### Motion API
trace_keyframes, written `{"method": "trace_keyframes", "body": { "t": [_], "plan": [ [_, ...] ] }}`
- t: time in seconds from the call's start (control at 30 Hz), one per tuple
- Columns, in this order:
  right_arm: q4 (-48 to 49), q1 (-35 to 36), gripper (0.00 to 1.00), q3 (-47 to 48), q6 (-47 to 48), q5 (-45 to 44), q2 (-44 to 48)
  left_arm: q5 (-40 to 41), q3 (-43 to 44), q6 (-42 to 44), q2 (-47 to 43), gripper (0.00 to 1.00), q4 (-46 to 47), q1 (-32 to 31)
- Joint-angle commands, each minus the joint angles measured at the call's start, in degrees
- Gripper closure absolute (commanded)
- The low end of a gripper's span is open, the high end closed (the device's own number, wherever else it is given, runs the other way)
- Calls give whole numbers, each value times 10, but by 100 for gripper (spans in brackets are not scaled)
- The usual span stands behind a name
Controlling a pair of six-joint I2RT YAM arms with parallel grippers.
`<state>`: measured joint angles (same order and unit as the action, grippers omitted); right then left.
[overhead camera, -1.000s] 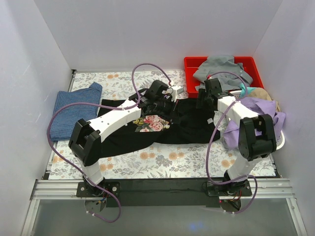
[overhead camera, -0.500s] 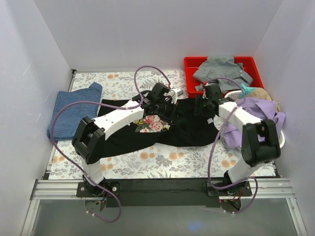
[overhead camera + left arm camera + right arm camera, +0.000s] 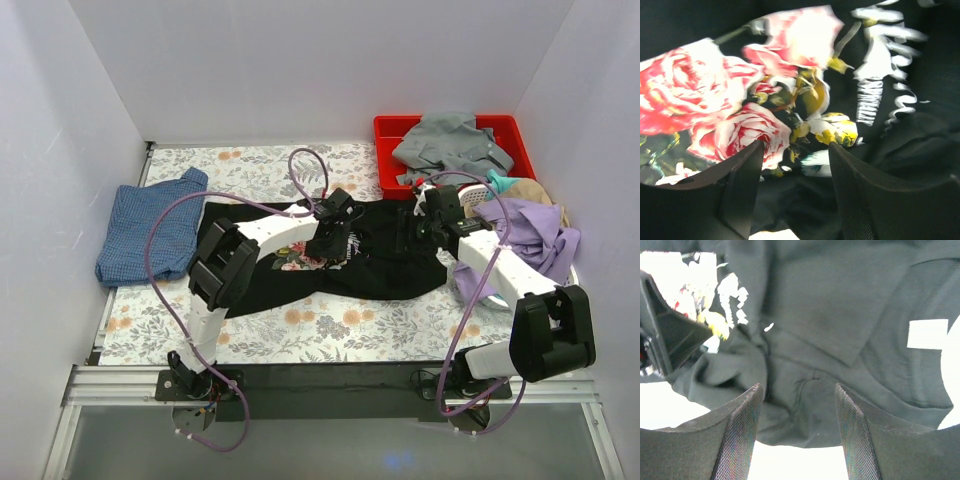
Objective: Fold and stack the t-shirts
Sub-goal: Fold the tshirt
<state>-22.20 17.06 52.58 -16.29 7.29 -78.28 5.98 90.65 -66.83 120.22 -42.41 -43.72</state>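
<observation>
1. Left gripper (image 3: 795, 192): fingers apart; the black shirt (image 3: 920, 150) lies beneath, its rose print (image 3: 740, 135) between them.
2. Right gripper (image 3: 797, 437): fingers apart over the same shirt's bunched plain cloth.
3. Blue shirt (image 3: 150, 230) lies well left of both.

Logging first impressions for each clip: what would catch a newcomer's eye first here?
The black t-shirt with its pink-rose print lies spread across the middle of the floral table, the left pincer and right pincer open over it. Next come the blue t-shirt at the table's left edge and the red bin of grey cloth at the far right.
</observation>
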Motion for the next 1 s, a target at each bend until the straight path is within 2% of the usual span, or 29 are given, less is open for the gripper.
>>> {"method": "trace_keyframes", "body": {
  "t": [0.0,0.1,0.3,0.43,0.6,0.73,0.97],
  "plan": [
    [-13,17,35,-3,7,34,5,74,-54,-44,-33,46,-61,-1],
    [-14,32,35,-7,9,48,3,75,-81,-55,-74,46,-50,-1],
    [35,61,35,2,-20,-19,-13,92,-103,-45,-161,46,-15,-1],
    [45,63,35,56,-19,-113,-78,126,-110,-58,-169,45,-27,0],
    [56,65,36,138,3,-169,-171,138,-133,-67,-177,45,-19,14],
    [59,66,36,183,17,-147,-237,120,-144,-70,-182,45,-8,50],
    [50,104,36,222,32,-101,-288,97,-163,-66,-194,45,9,87]
  ]
}}
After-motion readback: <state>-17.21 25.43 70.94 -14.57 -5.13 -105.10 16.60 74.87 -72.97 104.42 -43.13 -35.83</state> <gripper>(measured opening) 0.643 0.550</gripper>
